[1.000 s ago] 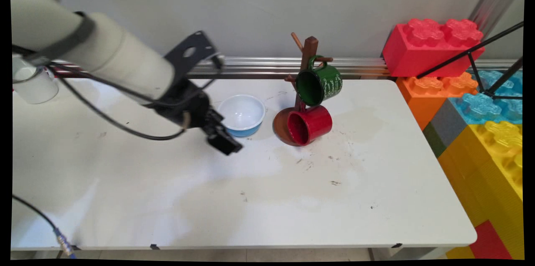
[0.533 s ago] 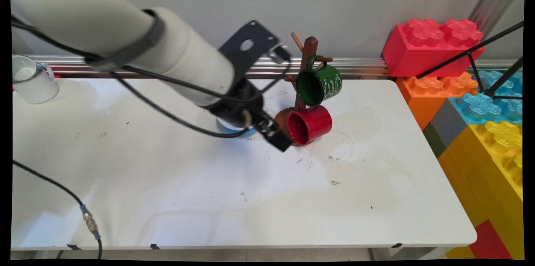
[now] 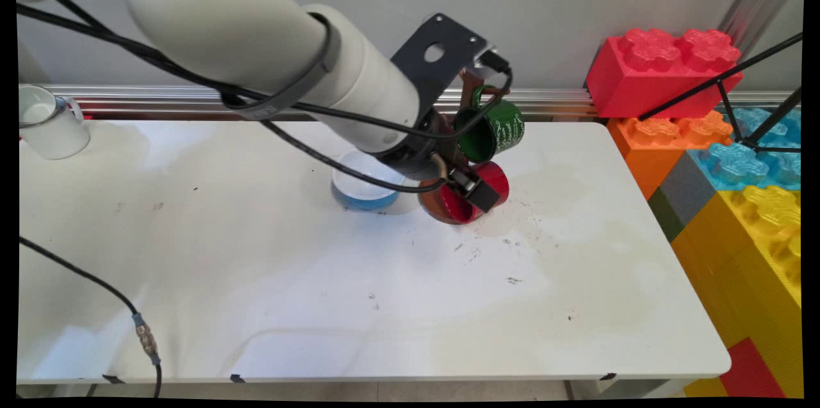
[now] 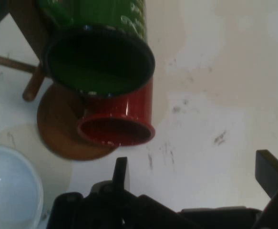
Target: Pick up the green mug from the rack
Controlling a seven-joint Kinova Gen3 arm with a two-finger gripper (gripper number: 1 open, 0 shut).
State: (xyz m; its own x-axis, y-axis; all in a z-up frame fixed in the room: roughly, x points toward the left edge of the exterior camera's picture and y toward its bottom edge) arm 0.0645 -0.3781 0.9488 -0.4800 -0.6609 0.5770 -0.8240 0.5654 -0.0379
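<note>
Hand view: gripper [image 4: 193, 164] empty, fingers spread wide, nothing between them. It hovers just in front of the red mug [image 4: 117, 121], not touching as far as I can see. Red mug hangs low on the wooden mug rack [image 4: 57, 124], mouth toward the camera. Green mug [image 4: 98, 52] hangs on a peg right above it. Blue bowl [image 3: 362, 193] sits on the table [image 3: 384, 299] just beside the rack base. White mug [image 3: 48, 123] stands well apart, far left corner.

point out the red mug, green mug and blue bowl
red mug [image 4: 124, 112], hand view, on its side wall
green mug [image 3: 503, 126], main view, on its lettered side
blue bowl [image 3: 365, 198], main view, on its outer wall
</note>
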